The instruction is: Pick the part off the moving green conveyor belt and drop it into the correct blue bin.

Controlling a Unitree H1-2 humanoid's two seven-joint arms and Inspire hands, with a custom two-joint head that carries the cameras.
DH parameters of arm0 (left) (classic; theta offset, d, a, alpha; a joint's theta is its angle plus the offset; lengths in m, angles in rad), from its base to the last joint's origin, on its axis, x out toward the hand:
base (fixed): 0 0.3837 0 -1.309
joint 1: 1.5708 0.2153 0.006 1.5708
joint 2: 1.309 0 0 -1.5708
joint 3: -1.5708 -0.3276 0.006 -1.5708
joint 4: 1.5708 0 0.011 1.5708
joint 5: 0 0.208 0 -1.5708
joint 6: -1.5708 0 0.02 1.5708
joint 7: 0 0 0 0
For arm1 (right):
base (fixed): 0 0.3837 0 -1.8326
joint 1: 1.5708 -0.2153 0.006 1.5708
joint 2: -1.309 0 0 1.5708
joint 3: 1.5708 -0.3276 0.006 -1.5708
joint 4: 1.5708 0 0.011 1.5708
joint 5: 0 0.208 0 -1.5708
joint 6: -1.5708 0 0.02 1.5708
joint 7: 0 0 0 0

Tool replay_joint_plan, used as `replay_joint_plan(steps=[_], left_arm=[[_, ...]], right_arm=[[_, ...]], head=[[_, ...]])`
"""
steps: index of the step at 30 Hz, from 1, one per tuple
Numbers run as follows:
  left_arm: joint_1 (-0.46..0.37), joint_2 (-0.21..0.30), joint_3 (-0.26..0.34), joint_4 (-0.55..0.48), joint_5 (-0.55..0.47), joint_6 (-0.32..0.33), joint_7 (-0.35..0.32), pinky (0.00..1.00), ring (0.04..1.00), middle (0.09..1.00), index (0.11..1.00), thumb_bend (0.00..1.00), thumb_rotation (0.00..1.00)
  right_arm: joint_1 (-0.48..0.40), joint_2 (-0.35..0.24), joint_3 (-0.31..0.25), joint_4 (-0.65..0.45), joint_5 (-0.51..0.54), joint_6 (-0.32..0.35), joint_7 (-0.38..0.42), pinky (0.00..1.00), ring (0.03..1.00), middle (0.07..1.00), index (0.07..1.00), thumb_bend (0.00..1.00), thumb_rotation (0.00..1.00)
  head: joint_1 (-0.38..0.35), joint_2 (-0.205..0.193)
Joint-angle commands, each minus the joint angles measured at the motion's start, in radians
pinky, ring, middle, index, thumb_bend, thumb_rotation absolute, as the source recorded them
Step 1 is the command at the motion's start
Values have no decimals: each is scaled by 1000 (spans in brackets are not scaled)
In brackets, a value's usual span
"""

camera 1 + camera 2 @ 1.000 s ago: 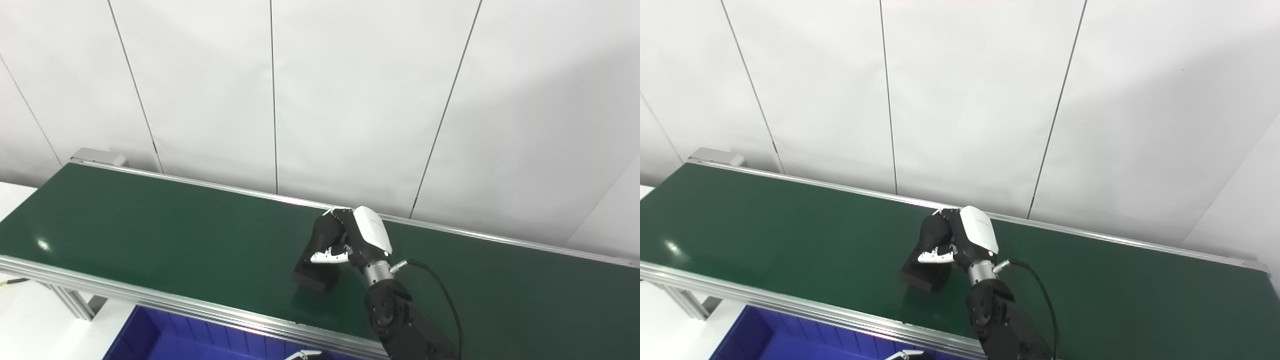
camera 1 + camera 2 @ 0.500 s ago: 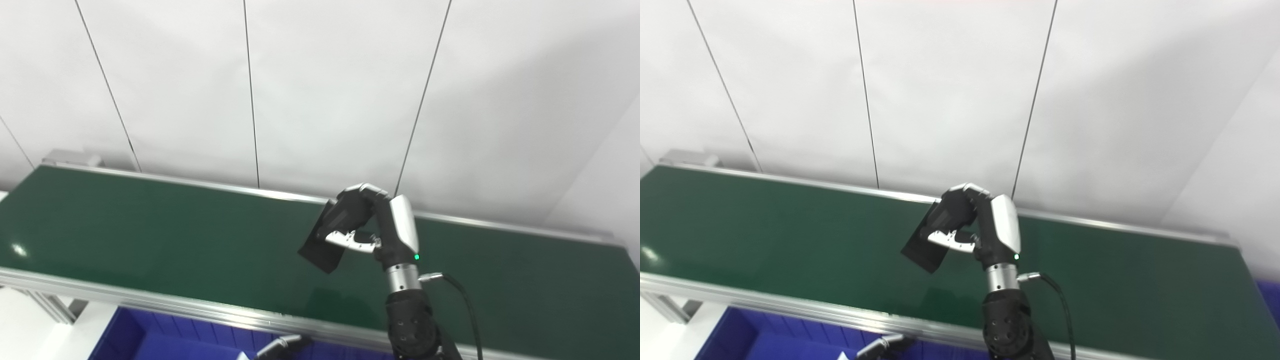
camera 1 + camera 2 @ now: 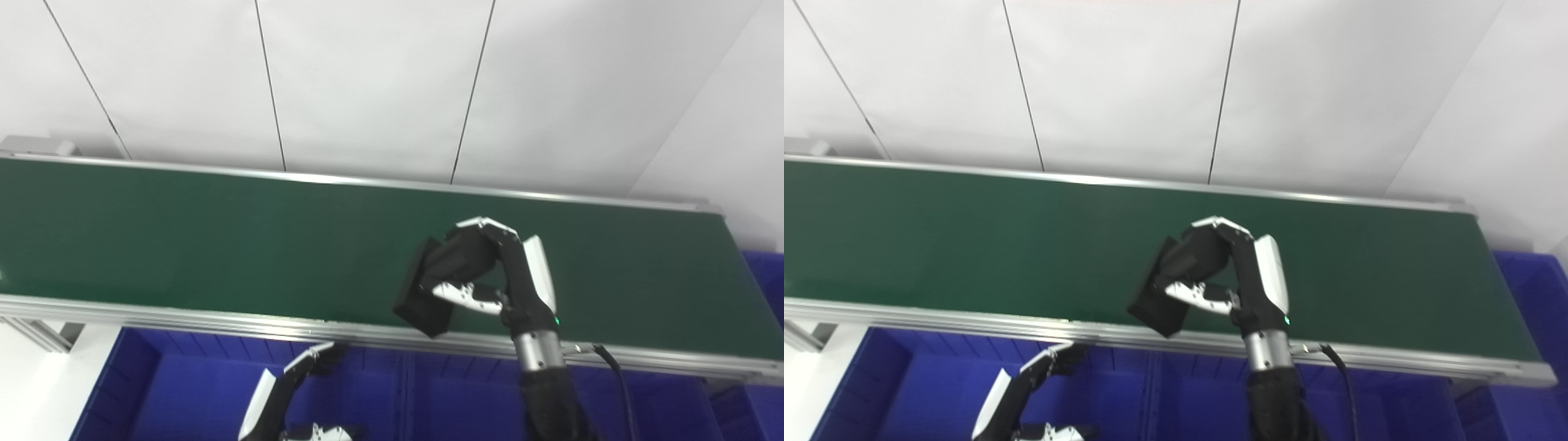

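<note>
Right hand (image 3: 490, 269) grasps the black part (image 3: 422, 294) at lower centre above the conveyor belt (image 3: 184, 239); left hand (image 3: 288, 392) hangs released over the blue bin (image 3: 184, 392).

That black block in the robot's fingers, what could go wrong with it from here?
The flat black rectangular block is pinched near one end by the right hand, most of it hanging tilted beyond the fingers, so it might slip. It hangs above the near silver rail of the green conveyor belt, not over the blue bins; released now, it could land on the belt or rail.
</note>
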Motion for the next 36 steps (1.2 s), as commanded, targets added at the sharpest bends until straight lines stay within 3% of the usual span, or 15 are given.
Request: replay_joint_plan(steps=[1,9,18,26,36], left_arm=[[3,14,16,-39,-15,-37,-15,683,748,777,765,792,366],[23,-1,74,-78,-28,-37,-91,706,751,774,761,801,368],[38,-22,127,-100,-24,-37,-148,698,753,775,761,806,390],[49,-33,153,-116,-31,-37,-178,699,755,775,758,804,377],[64,-33,184,-127,-31,-37,-213,704,755,778,764,808,390]], right_arm=[[16,-10,-9,-56,12,-32,8,358,411,520,512,508,0],[111,-52,-24,-80,19,-55,10,365,411,519,510,508,0],[156,-154,-30,-84,-2,14,114,352,402,495,528,507,0],[156,-205,-21,-37,-116,52,150,333,393,477,533,508,0],[137,-216,29,-34,-289,215,255,360,394,479,545,507,0]], head=[[-3,12],[-11,48],[-38,68],[-43,75],[-64,73]])
